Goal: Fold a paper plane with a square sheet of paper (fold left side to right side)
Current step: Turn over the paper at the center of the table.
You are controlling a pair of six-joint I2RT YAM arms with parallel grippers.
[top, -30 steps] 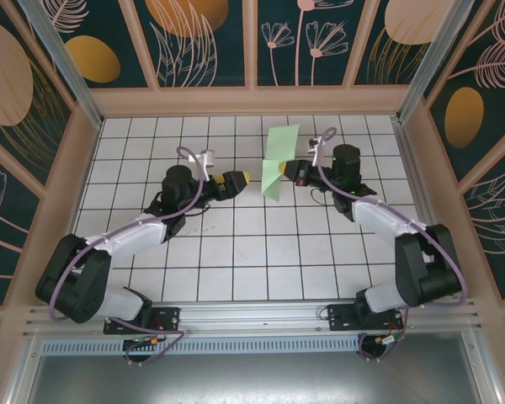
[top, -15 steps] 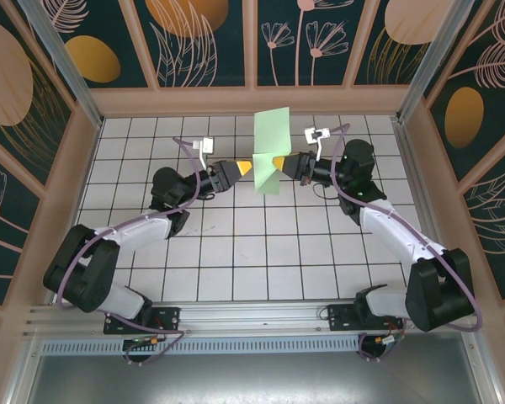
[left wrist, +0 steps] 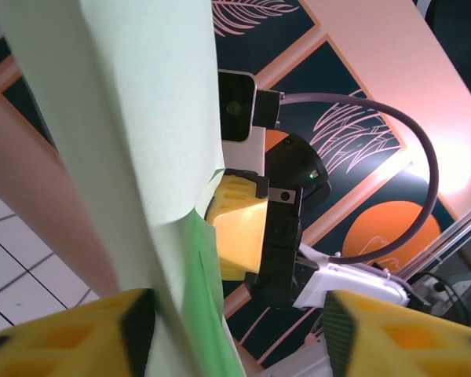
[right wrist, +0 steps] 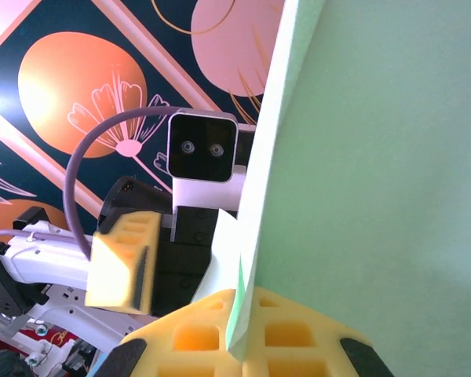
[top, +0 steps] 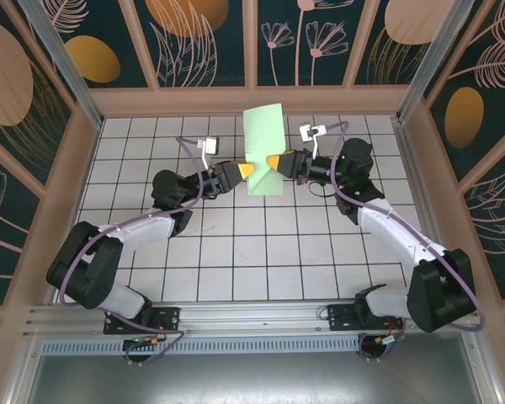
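The square sheet of paper (top: 263, 143), pale mint green and folded into a tall layered strip, hangs upright in the air above the far middle of the tiled table. My right gripper (top: 274, 161) is shut on its lower right edge; in the right wrist view the yellow pads (right wrist: 196, 334) pinch the paper (right wrist: 377, 157) at its fold. My left gripper (top: 247, 171) faces it from the left. In the left wrist view the paper (left wrist: 133, 118) lies against the left finger (left wrist: 102, 330), the jaws of my left gripper (left wrist: 235, 326) stand apart, and the right gripper's yellow finger (left wrist: 239, 228) shows behind.
The white tiled table (top: 236, 252) is boxed in by wooden-framed walls with floral panels (top: 206, 42). An aluminium rail (top: 252, 316) carrying both arm bases runs along the near edge. Purple cables (top: 189, 151) loop off both wrists.
Both arms rose and moved towards the back wall, carrying the paper higher. My left gripper came up to the paper's left edge and its jaws narrowed partway.
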